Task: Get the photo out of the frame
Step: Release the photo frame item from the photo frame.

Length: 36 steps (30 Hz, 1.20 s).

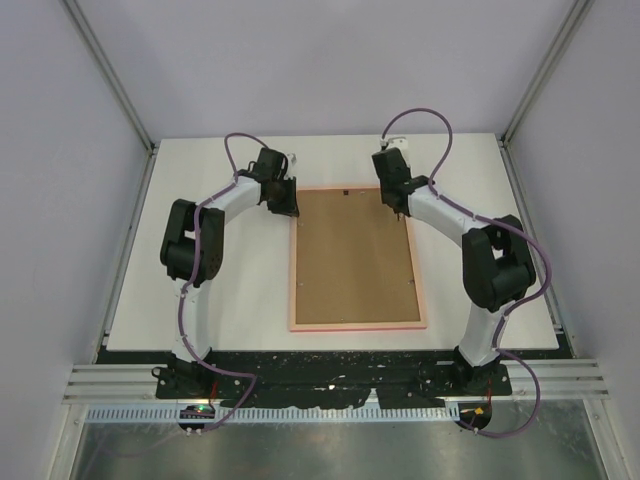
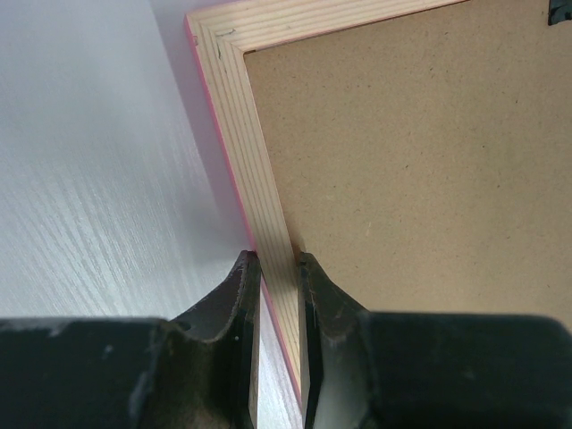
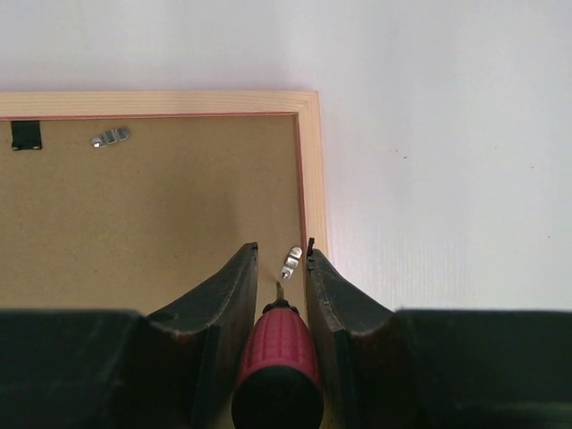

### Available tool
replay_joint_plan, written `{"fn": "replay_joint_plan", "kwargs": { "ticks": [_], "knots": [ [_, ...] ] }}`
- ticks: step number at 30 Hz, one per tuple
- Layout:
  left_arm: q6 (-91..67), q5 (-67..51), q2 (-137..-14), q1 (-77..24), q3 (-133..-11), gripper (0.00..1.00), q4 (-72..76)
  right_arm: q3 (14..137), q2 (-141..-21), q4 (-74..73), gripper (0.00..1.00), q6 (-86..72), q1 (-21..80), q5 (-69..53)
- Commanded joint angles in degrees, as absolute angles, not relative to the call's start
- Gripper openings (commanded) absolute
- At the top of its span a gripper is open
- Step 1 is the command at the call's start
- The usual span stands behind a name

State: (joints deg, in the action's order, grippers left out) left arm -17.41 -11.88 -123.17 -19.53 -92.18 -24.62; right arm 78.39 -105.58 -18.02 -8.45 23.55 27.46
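Note:
The frame (image 1: 357, 325) lies face down at the table's middle, its pale wooden rails up. The brown backing board (image 1: 352, 255) fills it and hides the photo. My left gripper (image 1: 285, 205) is at the frame's far left corner. In the left wrist view its jaws (image 2: 279, 259) are closed across the left wooden rail (image 2: 243, 107). My right gripper (image 1: 397, 205) is at the far right corner. It (image 3: 282, 248) is shut on a red-handled screwdriver (image 3: 279, 357), whose tip points at a small metal clip (image 3: 291, 263) beside the right rail (image 3: 313, 179).
A second metal clip (image 3: 109, 137) and a black tab (image 3: 26, 135) sit on the backing board near the top rail. The white table (image 1: 220, 290) is bordered by grey walls on three sides and a metal rail at the near edge.

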Motion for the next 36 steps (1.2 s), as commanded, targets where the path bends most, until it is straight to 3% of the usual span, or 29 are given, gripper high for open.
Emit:
{"fn": "replay_joint_plan", "kwargs": {
  "ticks": [1,36],
  "knots": [
    [-15.29,-14.41,-122.43,-19.78,-91.93,0.00,-23.47,80.16,-105.03,-17.67,0.08,-12.83,22.94,34.11],
    [-15.21,-14.68,-122.34,-19.78,-91.93,0.00,-23.29,81.56,-110.04,-6.69,0.08,-6.07,23.03,36.74]
  ]
}}
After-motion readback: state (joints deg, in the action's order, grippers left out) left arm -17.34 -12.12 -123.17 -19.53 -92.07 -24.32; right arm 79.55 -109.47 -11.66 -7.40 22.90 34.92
